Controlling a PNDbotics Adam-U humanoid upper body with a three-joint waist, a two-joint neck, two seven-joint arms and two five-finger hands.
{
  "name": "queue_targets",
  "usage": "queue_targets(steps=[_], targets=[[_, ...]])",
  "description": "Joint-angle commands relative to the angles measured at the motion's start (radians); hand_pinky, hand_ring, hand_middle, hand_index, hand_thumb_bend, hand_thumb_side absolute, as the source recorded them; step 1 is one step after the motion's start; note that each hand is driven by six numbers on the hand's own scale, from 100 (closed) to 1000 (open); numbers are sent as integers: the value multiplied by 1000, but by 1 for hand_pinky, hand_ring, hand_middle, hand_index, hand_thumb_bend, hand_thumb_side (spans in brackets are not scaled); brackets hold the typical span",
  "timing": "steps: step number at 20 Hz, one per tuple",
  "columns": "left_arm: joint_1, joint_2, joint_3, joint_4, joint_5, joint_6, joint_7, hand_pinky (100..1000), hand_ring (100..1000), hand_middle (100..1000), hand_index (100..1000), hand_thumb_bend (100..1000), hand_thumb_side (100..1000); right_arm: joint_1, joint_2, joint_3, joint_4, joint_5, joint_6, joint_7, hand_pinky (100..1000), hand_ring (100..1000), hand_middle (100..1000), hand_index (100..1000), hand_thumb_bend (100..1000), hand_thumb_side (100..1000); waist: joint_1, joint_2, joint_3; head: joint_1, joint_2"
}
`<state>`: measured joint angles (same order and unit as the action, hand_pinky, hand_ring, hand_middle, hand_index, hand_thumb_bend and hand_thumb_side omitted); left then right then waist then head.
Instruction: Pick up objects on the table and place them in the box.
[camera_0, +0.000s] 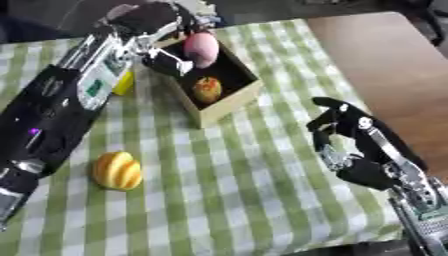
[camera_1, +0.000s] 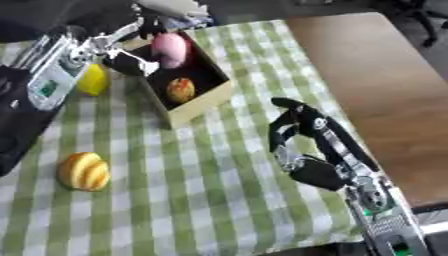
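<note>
- Both views look down from the robot's head onto the bench (camera_0: 262, 200), steeply, from close above.
- Facing forward and away from the body; the bench's far edge lies along the top of each frame, askew.
- Left arm enters from the left edge, left hand (camera_0: 162, 47) at upper centre-left over the box (camera_0: 229, 102). Right hand (camera_1: 302, 145) rises from the lower right corner.
- Shared ground: nearly everything. Checked cloth, box, the yellow-orange bread bun (camera_1: 84, 171) at lower left, bare brown top at upper right.
- Right eye view sits slightly to the side: everything lies further left in its frame, and more of the brown top shows.
</note>
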<state>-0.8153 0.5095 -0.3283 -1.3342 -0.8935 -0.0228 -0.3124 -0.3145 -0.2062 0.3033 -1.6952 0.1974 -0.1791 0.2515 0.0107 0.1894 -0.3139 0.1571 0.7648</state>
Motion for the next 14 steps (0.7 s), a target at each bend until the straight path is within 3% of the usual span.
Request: queue_targets(steps=[1, 4, 6, 8, 14], targets=[[-8, 18, 3, -4, -14, -5, 50, 728, 726, 771, 858, 424, 455, -15, -2, -4, -9, -4, -2, 2, 587, 723, 573, 913, 100, 418, 8, -7, 2, -4, -6], [11, 57, 2, -47, 18, -5, 64, 728, 724, 773, 856, 392, 447, -15, -5, -10, -9, 0, -1, -2, 586, 723, 574, 913, 100, 419, 9, -7, 10, -15, -12], [32, 94, 0, -94, 48, -16, 50, 700, 621, 665, 786, 309, 333, -16, -9, -14, -8, 3, 0, -5, 587, 723, 574, 914, 100, 419, 11, -7, 19, -24, -14], [60, 139, -13, -143, 78, -41, 23, 689, 577, 610, 753, 293, 265, -15, -12, -17, -7, 7, 1, -7, 587, 723, 574, 914, 100, 418, 14, -8, 30, -33, -15], [183, 282, -88, -287, 167, -128, -64, 701, 593, 625, 758, 326, 277, -14, -27, -21, -4, 15, 1, -6, 587, 725, 575, 913, 100, 416, 25, -8, 62, -63, -18]])
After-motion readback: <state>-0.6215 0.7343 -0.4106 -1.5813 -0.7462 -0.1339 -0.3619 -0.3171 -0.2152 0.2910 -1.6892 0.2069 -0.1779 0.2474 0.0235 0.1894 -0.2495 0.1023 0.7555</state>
